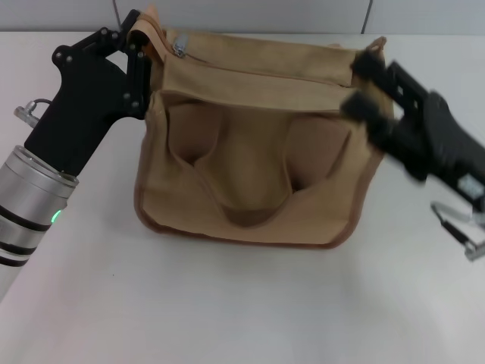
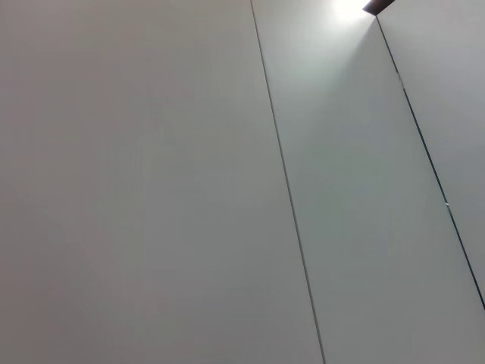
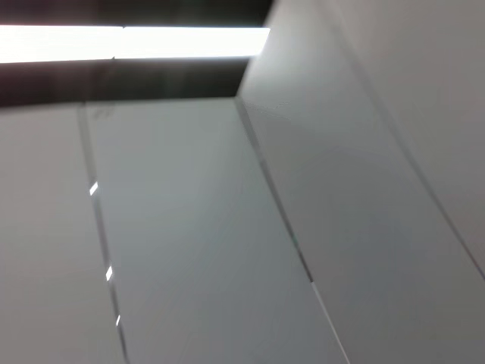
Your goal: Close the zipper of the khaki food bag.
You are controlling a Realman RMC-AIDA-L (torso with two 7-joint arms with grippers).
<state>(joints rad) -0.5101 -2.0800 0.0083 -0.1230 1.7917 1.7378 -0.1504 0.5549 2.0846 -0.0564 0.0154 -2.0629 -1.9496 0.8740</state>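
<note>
The zipper [image 1: 258,67] runs across the top panel of the khaki food bag [image 1: 250,152], and its small silver pull tab [image 1: 179,47] sits at the end nearest your left arm, so the line reads as not yet drawn shut along most of its length. The bag stands on the white table [image 1: 227,303], roughly central in the head view, the cloth of its front face sagging in folds. Your left gripper [image 1: 139,47] is at the bag's upper left corner, its black fingers set against the piped edge [image 1: 151,30] just beside the pull tab; they appear pressed together on that corner fabric, though the contact itself is partly hidden by the fingers. Your right gripper [image 1: 362,83] is at the opposite upper corner, fingers spread, one above and one below the end of the top panel, with no clear pinch on the cloth. Neither wrist view shows the bag or any fingers, only pale wall panels and a bright ceiling light. In my judgement the step in hand is holding the bag at its left end while the open right gripper moves into place before the pull is taken. The next move calls for one gripper to hold the left end taut while a pinch is made on the small tab, then a straight draw along the zipper toward the right corner. Expect the soft canvas to buckle if the anchoring end slackens.
</note>
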